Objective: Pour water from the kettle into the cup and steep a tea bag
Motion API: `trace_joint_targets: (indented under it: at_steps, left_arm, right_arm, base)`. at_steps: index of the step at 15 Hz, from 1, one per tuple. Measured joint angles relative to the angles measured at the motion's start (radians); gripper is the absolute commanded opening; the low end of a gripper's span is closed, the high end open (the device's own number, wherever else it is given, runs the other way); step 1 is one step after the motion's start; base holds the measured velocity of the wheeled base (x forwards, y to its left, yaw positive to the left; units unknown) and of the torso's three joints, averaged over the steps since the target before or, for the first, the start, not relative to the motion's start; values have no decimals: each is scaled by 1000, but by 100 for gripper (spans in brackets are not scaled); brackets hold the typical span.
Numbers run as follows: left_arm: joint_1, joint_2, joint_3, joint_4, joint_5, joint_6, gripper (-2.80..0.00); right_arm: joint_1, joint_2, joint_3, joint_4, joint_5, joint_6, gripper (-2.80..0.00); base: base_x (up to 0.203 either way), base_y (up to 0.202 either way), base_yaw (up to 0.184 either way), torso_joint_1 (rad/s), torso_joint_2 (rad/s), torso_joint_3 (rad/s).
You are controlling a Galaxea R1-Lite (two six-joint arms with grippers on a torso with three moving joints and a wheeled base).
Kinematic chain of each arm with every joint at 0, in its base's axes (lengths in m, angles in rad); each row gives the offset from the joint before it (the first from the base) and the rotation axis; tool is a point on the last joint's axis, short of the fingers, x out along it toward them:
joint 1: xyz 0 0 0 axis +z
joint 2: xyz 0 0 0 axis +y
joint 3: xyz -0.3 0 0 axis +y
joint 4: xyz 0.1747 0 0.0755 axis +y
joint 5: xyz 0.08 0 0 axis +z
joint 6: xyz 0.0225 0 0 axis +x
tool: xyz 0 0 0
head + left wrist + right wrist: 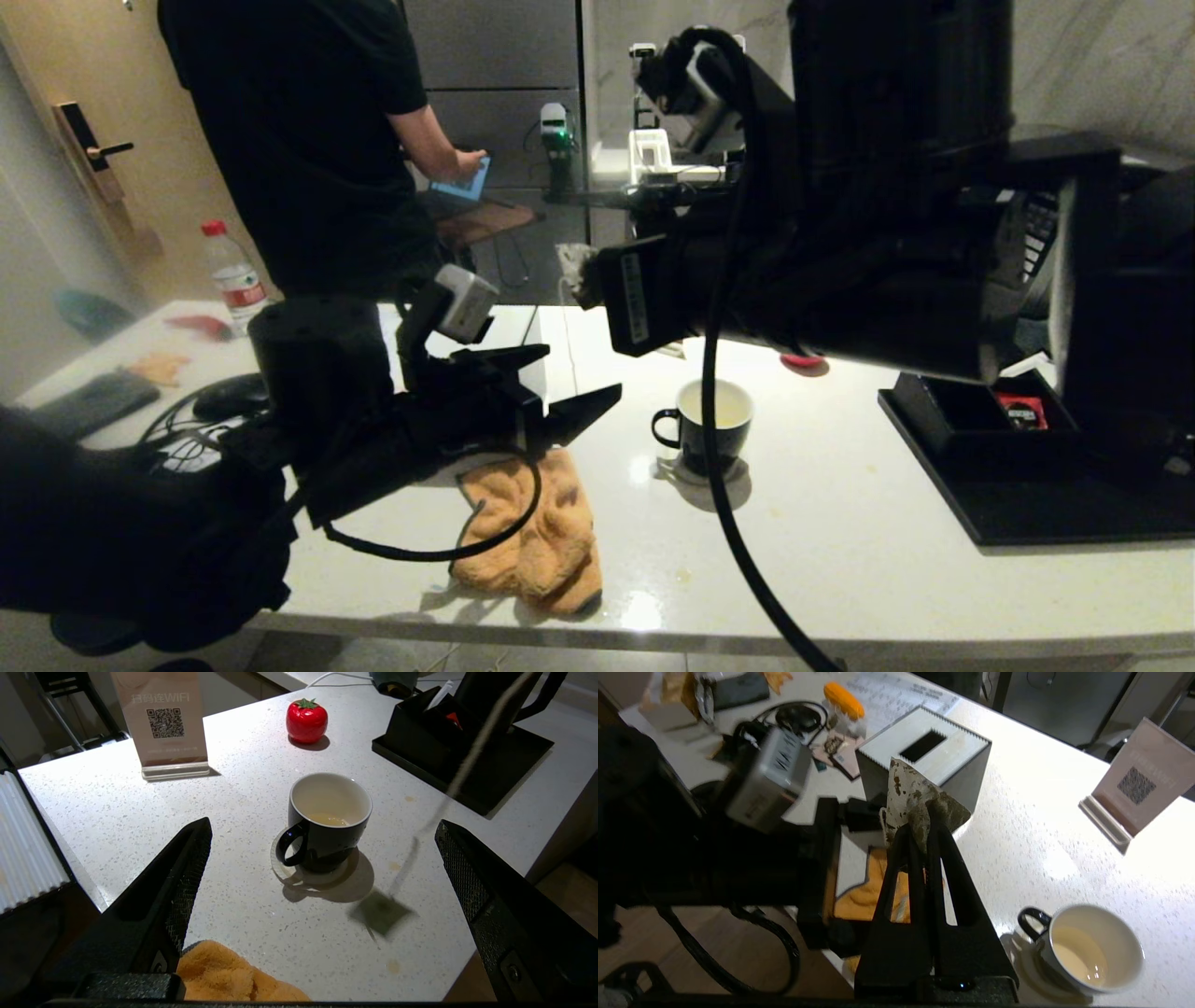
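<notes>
The right gripper (920,826), a pair of black tapered fingers, is clamped together on a crumpled, brown-flecked tea bag, held up in the air above the white speckled counter (840,523). In the left wrist view a thin pale string slants down to the tea bag's small grey-beige square tag, blurred, which hangs in the air beside the black ceramic mug with a white inside (327,821); its top end runs out of that picture. The mug stands on a pale round coaster and holds a shallow pool of pale yellowish water (329,819). The left gripper (560,392) hovers well above a rumpled orange cloth (537,532), its black jaws spread wide with nothing between them, the mug just ahead of its fingertips. The matte black kettle (495,695) stands on a black tray (1027,513) at the counter's right, well apart from both grippers. A red tomato-shaped object (306,720) and a QR-code sign (161,723) stand beyond the mug.
</notes>
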Motion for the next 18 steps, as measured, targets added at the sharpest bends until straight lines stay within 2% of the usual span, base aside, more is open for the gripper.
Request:
trace_joint_targets:
  at_steps: [6,12,13,18]
  left_arm:
    - [0,53,-63,-4,1,0,0]
    - [3,74,-72,-4,1,0,0]
    - [3,76,-72,-5,1,0,-280]
    - [2,85,-77,-33,1,0,-280]
  right_arm:
    - [-30,24,-1,-37,0,0,-280]
    - [-38,35,5,-37,-1,-4,-280]
    - [-38,36,5,-37,-1,-4,-280]
    - [-38,41,5,-37,-1,-4,-280]
  base:
    - [0,0,0,0,0,0]
    - [0,0,0,0,0,0]
    - [0,0,0,0,0,0]
    - [0,0,0,0,0,0]
